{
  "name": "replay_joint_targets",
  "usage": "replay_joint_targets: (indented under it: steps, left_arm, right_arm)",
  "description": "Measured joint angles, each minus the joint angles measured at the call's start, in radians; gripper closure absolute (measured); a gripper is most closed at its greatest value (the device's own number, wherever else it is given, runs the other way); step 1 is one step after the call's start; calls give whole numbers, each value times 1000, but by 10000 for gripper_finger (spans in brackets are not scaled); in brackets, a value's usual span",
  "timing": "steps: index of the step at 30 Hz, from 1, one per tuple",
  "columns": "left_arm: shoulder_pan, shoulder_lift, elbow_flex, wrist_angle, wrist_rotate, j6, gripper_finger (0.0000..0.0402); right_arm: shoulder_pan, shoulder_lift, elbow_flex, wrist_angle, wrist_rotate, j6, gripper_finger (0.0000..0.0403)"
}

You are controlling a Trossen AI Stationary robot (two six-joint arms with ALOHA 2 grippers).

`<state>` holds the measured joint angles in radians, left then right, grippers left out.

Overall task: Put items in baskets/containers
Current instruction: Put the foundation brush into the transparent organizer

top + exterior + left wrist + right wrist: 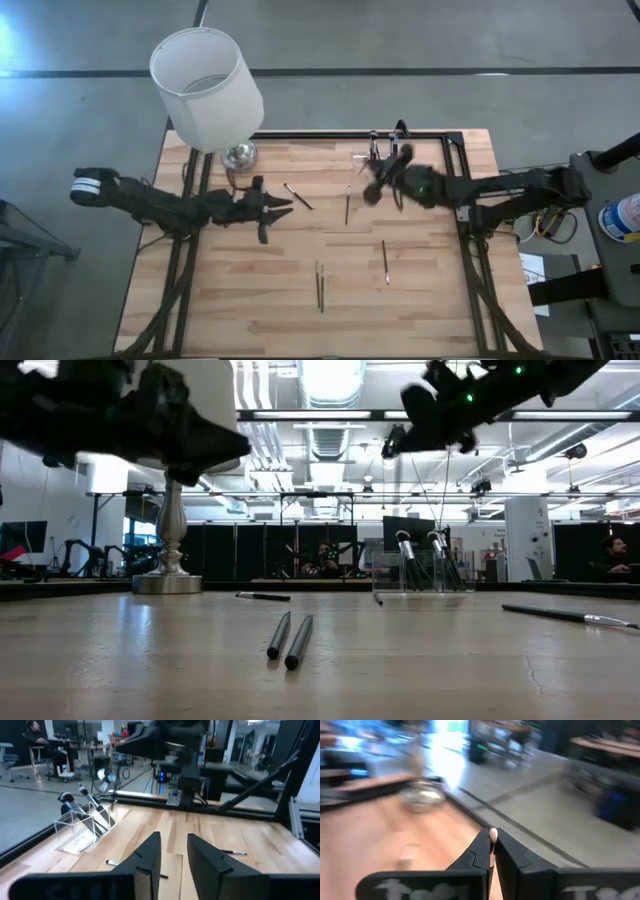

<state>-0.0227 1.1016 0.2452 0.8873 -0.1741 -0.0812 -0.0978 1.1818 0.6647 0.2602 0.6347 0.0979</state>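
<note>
Several thin dark sticks lie flat on the wooden table: one by my left gripper, one in the middle, one toward the right, and a pair side by side near the front. The clear holder stands at the far edge, with brushes upright in it. My left gripper hovers left of centre, level and open, with nothing between its fingers. Just in front of the holder, my right gripper is raised and shut on a stick. My right gripper pinches a thin stick between its two fingers. Only the stick's pale rounded end shows, poking out at the fingertips, and the fingers hide the rest. The gripper comes from the table's right, nearly level, well above the table.
A lamp with a big white shade and a metal foot stands at the far left corner. A black frame runs along the table's far and side edges. The middle and the near part of the table hold only scattered sticks.
</note>
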Motion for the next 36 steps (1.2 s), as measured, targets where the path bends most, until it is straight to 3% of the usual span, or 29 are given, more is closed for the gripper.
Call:
replay_joint_targets:
  steps: [6,14,27,36]
  left_arm:
    - [0,-37,-115,142,0,-20,342]
    - [0,-38,-95,102,5,-21,356]
    - [1,-36,-86,74,8,-22,356]
    - [1,-36,-86,74,8,-23,356]
  right_arm:
    - [-276,-136,-1,-250,-11,81,394]
    - [-522,-101,-21,-247,-165,87,394]
    - [-538,40,-82,-223,-195,212,392]
    - [-537,43,-43,-283,-201,240,330]
